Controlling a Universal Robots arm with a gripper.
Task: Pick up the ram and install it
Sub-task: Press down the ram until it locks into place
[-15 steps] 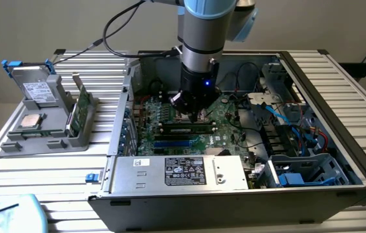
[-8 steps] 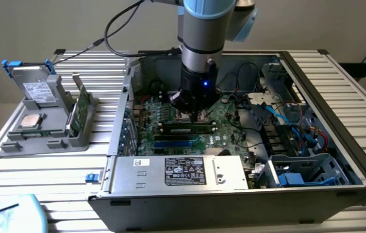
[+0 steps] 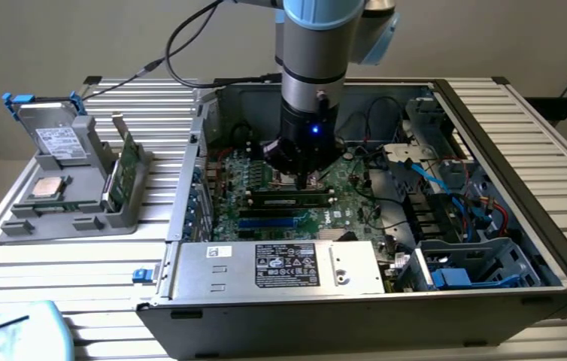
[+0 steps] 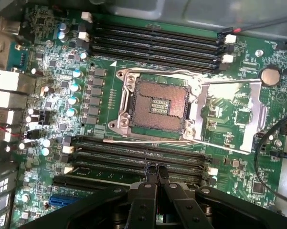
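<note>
Ram (image 3: 286, 200), thin dark stick with pale label, lies seated in black motherboard (image 4: 229, 119) memory slot inside open computer case (image 3: 524, 173). Claw (image 4: 157, 172) pressed together, empty, tips just above ram.

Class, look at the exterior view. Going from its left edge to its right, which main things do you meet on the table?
Grey holder tray with the hard drive and silver processor chip → green card standing in the tray → gripper, shut, over the motherboard → blue cables in the open computer case.
</note>
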